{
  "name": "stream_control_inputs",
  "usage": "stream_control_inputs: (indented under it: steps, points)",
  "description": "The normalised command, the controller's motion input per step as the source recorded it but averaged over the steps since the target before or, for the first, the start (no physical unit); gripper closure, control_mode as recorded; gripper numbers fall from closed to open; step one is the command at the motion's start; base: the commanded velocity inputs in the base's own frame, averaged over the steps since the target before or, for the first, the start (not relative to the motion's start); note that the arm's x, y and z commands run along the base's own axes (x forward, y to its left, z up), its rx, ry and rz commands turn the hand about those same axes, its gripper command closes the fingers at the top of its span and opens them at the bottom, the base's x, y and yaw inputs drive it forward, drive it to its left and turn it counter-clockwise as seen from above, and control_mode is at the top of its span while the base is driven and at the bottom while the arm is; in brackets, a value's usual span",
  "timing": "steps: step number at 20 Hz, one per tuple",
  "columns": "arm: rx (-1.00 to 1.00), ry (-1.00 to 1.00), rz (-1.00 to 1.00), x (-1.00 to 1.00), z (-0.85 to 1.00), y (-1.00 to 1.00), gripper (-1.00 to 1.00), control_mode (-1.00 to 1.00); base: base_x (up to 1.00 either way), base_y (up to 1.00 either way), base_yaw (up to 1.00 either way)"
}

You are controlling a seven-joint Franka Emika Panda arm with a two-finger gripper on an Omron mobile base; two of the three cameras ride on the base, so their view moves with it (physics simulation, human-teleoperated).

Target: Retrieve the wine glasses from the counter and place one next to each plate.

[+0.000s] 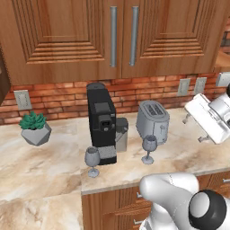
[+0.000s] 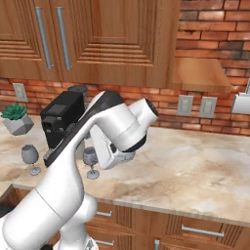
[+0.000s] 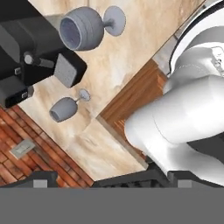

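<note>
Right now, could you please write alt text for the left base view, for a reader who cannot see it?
Two wine glasses stand upright on the counter, flanking a black coffee machine. A silver toaster sits behind the right glass, a potted plant at far left, brick wall behind.

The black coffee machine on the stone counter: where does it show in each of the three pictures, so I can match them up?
Left base view: the tall black coffee machine stands at centre, left of the silver toaster.
Right base view: at middle left, partly behind the white arm.
Hand view: upper left corner, seen rolled.
Shared landmark: two grey stemmed wine glasses flank it.
</note>
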Motion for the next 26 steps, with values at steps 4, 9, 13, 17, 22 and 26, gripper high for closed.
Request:
stream_control_inputs:
  steps: [4,9,13,17,22,26]
  points:
    - [0.00,0.30,-0.03,0.21,-0.32,0.00,-1.00,-1.00,0.00,0.00,0.00]
    - [0.08,0.19,-0.13,0.22,-0.34,0.00,-1.00,-1.00,0.00,0.00,0.00]
    - [0.22,0.01,-0.25,0.07,-0.45,0.00,-1.00,-1.00,0.00,0.00,0.00]
    - [0.08,0.00,-0.27,0.19,-0.35,0.00,-1.00,-1.00,0.00,0.00,0.00]
    - [0.00,0.00,-0.22,0.19,-0.25,0.00,-1.00,-1.00,0.00,0.00,0.00]
    - [0.05,0.00,-0.07,0.14,-0.19,-0.03,-1.00,-1.00,0.00,0.00,0.00]
